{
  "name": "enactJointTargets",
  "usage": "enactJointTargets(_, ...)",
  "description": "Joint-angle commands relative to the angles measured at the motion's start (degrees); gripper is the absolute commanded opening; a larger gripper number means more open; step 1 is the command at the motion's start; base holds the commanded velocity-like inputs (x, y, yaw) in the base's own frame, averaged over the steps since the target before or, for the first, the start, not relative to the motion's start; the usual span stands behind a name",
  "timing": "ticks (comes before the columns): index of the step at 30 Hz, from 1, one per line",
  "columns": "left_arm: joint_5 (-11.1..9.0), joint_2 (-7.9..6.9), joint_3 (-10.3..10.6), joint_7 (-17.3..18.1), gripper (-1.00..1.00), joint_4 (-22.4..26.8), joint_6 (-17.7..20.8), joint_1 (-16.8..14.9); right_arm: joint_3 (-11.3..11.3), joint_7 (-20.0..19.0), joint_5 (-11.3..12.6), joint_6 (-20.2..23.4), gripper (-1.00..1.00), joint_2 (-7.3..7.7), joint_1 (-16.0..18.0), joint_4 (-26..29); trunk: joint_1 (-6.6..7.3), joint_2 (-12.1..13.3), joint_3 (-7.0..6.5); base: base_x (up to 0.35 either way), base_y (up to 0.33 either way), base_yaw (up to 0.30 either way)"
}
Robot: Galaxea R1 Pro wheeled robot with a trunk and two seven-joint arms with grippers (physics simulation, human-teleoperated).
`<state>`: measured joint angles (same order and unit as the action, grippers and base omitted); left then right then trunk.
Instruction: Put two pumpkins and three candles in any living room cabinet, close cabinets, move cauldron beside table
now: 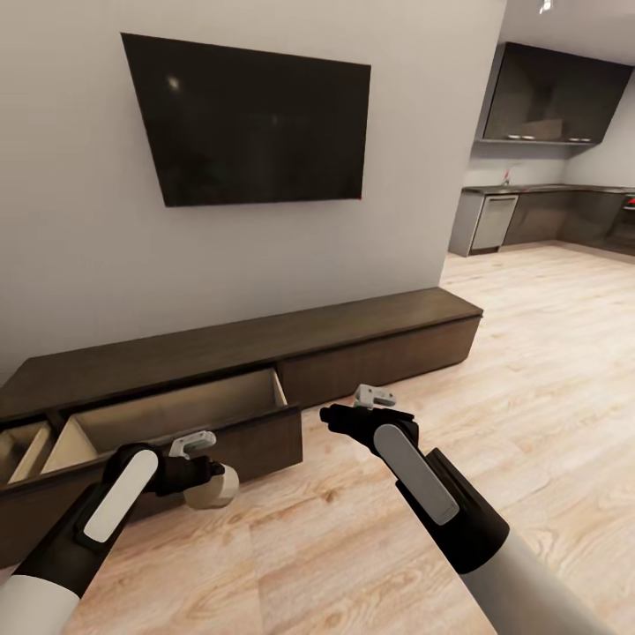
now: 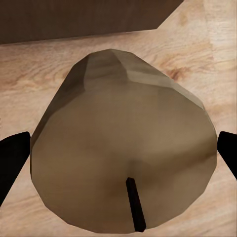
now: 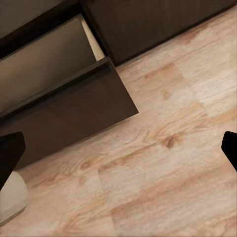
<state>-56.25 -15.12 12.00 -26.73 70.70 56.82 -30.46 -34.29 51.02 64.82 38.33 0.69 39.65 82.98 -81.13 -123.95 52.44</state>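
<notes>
Candle [image 1: 214, 488] clamped in left tool [image 1: 205, 481], beside open cabinet [image 1: 265, 375]

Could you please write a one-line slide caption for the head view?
Left gripper holds a candle before the cabinet's open drawer; right gripper open above the floor.
</notes>
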Motion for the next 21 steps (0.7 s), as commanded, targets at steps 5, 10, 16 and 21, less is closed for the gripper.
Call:
enactJointTargets(5,-0.55,-0.07,0.15,-0.62,-1.0,0.05,0.06,-0.04,-0.43,0.78,0.16,0.14,1.0,0.03,0.07,0.17,1.11,1.99,-0.84,0.0,0.0,0.0)
enactJointTargets(10,-0.6,-0.04,0.2,-0.61,-1.0,0.07,0.06,-0.04,-0.53,0.5,-0.1,0.06,1.0,0.02,0.07,0.2,2.21,4.0,-1.74,0.0,0.0,0.0)
enactJointTargets(16,-0.63,-0.01,0.21,-0.61,-1.0,0.07,0.07,-0.04,-0.49,0.21,-0.3,-0.25,1.0,0.02,0.07,0.17,3.53,6.41,-2.82,0.0,0.0,0.0)
enactJointTargets(21,-0.69,0.0,0.15,-0.61,-1.0,0.07,0.1,-0.04,-0.23,0.08,-0.31,-0.49,1.0,0.07,0.07,0.16,4.63,8.41,-3.71,0.0,0.0,0.008)
